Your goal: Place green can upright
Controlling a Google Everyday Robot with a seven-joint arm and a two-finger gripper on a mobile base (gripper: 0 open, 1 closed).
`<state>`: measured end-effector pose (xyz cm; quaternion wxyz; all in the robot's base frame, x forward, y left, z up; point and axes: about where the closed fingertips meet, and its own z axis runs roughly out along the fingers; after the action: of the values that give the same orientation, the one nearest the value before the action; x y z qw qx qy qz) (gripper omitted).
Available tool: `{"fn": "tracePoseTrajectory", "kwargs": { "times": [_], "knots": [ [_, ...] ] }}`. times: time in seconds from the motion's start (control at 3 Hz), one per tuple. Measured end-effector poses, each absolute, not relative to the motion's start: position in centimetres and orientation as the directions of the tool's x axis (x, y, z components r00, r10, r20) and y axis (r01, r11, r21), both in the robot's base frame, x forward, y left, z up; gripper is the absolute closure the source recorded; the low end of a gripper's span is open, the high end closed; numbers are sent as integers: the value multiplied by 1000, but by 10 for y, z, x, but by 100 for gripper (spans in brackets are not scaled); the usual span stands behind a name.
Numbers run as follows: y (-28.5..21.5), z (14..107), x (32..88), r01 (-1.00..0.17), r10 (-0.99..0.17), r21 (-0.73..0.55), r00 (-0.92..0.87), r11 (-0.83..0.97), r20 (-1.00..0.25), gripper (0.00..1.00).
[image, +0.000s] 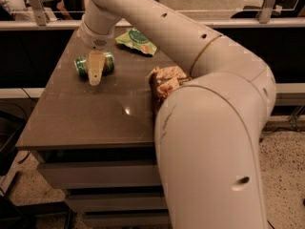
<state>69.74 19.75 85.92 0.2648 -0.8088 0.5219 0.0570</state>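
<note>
Green can (82,66) lies on its side, far left of dark tabletop (86,120). Gripper (95,74) hangs across its middle; cannot tell whether it grips. Railing (157,24) behind, speckled floor (286,175) right.

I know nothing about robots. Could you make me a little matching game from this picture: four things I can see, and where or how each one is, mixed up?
Things:
1. small green aluminium drink can
2. flat crinkled green snack bag
3. crumpled brown chip bag
4. cream robot gripper

Places or states:
A. partly hidden behind the arm
B. down at the can, covering its middle
C. lying on its side
D. near the far edge of the table

Pairs: 1-C, 2-D, 3-A, 4-B.
</note>
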Motion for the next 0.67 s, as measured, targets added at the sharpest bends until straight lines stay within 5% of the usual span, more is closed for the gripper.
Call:
{"fn": "tracePoseTrajectory", "kwargs": {
  "times": [0.33,0.67],
  "knots": [
    [204,847,707,-876,-831,-349,447,-333,-330,0],
    [207,836,708,-878,-840,-324,449,-352,-306,17]
  ]
}}
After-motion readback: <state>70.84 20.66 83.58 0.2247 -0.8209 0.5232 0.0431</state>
